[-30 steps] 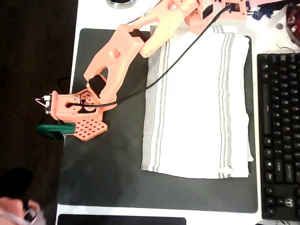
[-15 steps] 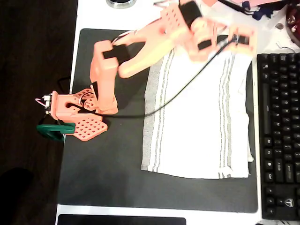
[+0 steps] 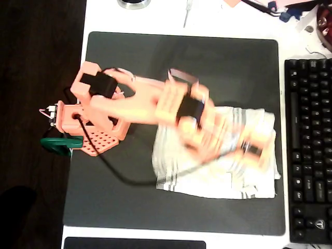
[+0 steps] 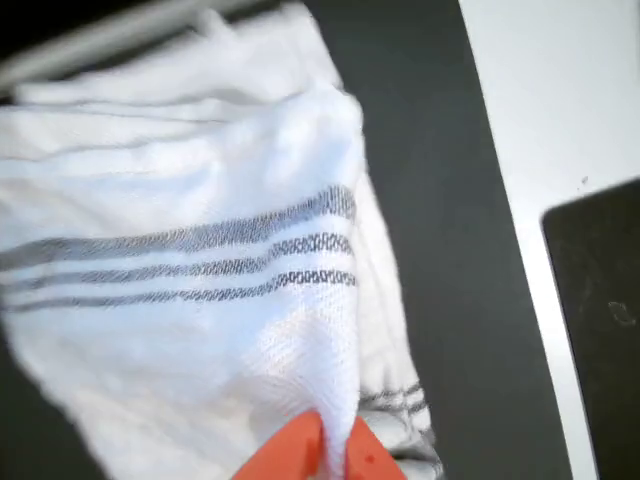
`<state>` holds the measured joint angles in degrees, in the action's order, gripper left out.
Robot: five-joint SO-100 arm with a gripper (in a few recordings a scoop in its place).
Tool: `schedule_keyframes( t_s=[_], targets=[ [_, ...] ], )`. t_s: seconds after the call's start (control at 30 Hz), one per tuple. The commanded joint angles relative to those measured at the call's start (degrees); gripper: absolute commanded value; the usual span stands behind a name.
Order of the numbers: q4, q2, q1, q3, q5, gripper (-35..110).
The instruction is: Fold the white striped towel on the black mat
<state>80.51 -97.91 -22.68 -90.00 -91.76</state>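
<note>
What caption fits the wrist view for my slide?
Claw pinching the white striped towel, a fold of it lifted over the black mat.

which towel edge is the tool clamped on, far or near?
The far striped edge of the white striped towel, pinched in the tool, doubled over the flat near edge.

Bkgd as I see it: white tabletop [image 3: 228, 21]; dark floor [image 3: 36, 57] at left in overhead view; black keyboard [image 3: 308, 150] at right edge; green clamp [image 3: 58, 144] on table's left edge. Lighting even, bright.
</note>
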Motion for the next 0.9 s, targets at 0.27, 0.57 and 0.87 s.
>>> schedule_keyframes(
  t_s=[0.27,0.57,0.87],
  targets=[
    [-11.51,-6.86,-6.15,-11.25,-1.05,18],
    [-12.48,-17.49,-2.2,-19.34,0.7,18],
    [-12.39,-27.69,-0.88,-31.11,4.92,17]
  ],
)
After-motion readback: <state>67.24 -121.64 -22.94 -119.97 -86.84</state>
